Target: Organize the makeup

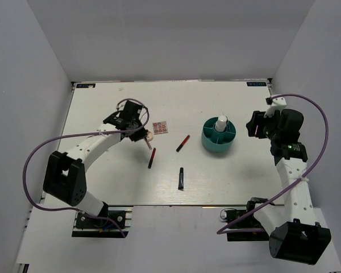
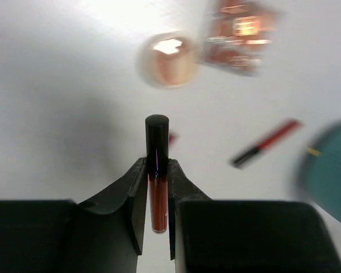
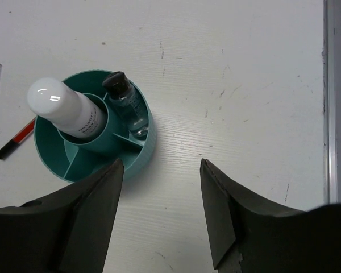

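Note:
My left gripper (image 2: pixel 157 162) is shut on a slim red-and-black tube (image 2: pixel 157 193), whose black cap sticks out past the fingertips. Beyond it lie the round beige compact (image 2: pixel 169 61), the pink-toned palette (image 2: pixel 237 35) and another red-and-black tube (image 2: pixel 265 143). From above, the left gripper (image 1: pixel 139 135) sits beside the compact (image 1: pixel 149 136). A red-and-black tube (image 1: pixel 152 157) and a black tube (image 1: pixel 181 178) lie nearer the front. My right gripper (image 3: pixel 162 165) is open, just right of the teal tub (image 3: pixel 139 162), which holds a white bottle (image 3: pixel 62 105) and a dark-capped bottle (image 3: pixel 125 102).
The teal tub (image 1: pixel 219 142) stands right of centre on the white table (image 1: pixel 102 187). The right arm (image 1: pixel 290 165) runs along the table's right side. The table's right edge strip (image 3: pixel 335 85) shows in the right wrist view. White walls close in the back and both sides.

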Tool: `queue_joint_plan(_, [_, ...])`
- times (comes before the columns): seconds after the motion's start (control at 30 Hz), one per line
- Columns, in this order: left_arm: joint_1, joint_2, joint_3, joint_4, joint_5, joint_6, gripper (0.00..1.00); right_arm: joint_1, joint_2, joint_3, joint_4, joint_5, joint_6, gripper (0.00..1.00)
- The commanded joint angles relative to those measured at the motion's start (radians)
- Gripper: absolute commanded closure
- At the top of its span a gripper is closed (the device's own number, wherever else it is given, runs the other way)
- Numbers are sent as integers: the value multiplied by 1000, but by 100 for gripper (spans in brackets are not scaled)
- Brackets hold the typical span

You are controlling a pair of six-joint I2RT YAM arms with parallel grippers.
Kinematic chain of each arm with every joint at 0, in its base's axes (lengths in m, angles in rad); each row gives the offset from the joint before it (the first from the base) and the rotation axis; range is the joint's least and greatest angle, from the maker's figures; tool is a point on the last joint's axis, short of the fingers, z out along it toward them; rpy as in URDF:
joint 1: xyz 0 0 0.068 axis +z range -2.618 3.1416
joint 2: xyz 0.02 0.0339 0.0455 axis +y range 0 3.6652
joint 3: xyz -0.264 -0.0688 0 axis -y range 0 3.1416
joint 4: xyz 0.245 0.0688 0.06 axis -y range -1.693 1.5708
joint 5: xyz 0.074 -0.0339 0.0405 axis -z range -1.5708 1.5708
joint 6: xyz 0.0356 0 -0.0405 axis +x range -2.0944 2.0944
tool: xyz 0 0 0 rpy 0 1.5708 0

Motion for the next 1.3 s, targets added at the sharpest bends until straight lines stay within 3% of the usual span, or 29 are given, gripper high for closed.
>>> queue_joint_plan(0.0, [-6,-48,88,197,219,185,100,-8,-17,-5,41,-30,17,38])
queue_joint_plan(0.1, [-26,58,214,263,379,250,100,-12,-25,-7,49,-49,25,47])
queue_joint_plan(0.23, [-52,170,317,415,500,302,100,-10,-35,-5,57,-65,25,75])
queue_joint_plan(0.33, [-80,241,386,554,588,371,100,-8,-42,-8,55,-73,26,83])
queue_joint_plan(0.43, [-104,299,430,733,668,445,100,-12,-46,-16,55,-76,26,84])
queue_joint_plan(0.73, [-178,480,570,886,709,623,100,-12,-51,-27,63,-75,25,83])
queue_joint_plan(1.27, [-240,655,687,937,657,717,100,-13,-54,-37,95,-64,20,80])
